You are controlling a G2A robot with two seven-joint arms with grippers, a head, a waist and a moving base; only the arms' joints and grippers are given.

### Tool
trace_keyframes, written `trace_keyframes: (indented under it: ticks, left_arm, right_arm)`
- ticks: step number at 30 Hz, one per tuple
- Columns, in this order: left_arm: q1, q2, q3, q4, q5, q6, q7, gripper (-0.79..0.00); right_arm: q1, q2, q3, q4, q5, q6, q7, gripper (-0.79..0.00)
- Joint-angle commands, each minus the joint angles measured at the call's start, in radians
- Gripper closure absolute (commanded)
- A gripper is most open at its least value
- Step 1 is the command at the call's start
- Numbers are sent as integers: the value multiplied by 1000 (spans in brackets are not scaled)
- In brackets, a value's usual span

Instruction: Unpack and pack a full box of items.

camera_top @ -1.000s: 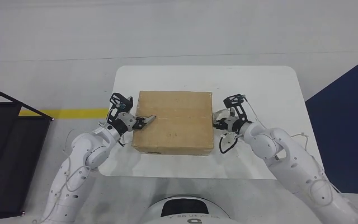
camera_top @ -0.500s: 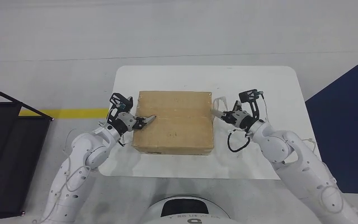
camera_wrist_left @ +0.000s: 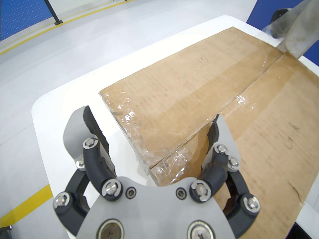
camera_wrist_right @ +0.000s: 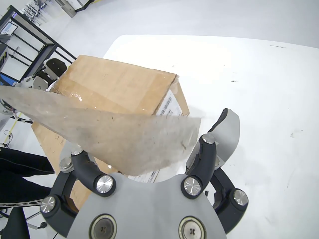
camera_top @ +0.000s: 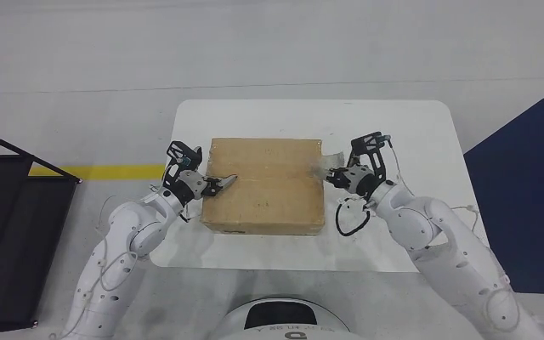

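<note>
The cardboard box (camera_top: 263,187) stands in the middle of the white table (camera_top: 408,127), with both top flaps still lying flat and closed. The left gripper (camera_wrist_left: 151,115) has not moved in the last second. It waits at the left end of the box, its fingers wide apart and holding nothing, with one finger over the box top next to the middle seam and the other outside the left edge.

The change is on the right side. One second ago the right gripper (camera_top: 334,176) was against the right end of the box. Then it pulled away to the right, and now it has come a little back toward the box. A strip of clear tape (camera_wrist_right: 112,130) has come up with it: the strip now rises from the right end of the seam and hangs across this gripper. The fingers seem spread apart. The tape covers one finger, so we cannot tell if the strip is stuck to it or only lies over it.

We judge that the seal is only partly removed. Shiny tape still covers the seam at the left end, so the opening is not finished and the unpacking has not begun. The loose strip may also cling to the gripper when it should be dropped.
</note>
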Motion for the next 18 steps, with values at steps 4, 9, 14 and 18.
trace_keyframes:
  ticks: [4, 9, 14, 18]
  left_arm:
    - [0, 0, 0, 0, 0, 0, 0, -785]
    - [0, 0, 0, 0, 0, 0, 0, -785]
    - [0, 0, 0, 0, 0, 0, 0, -785]
    - [0, 0, 0, 0, 0, 0, 0, -785]
  right_arm:
    - [88, -26, -118, -14, -100, 86, 95, -785]
    - [179, -59, -230, -25, -175, 158, 165, -785]
    - [264, -99, -344, -31, -227, 220, 220, -785]
    - [346, -138, -420, -35, -238, 257, 247, -785]
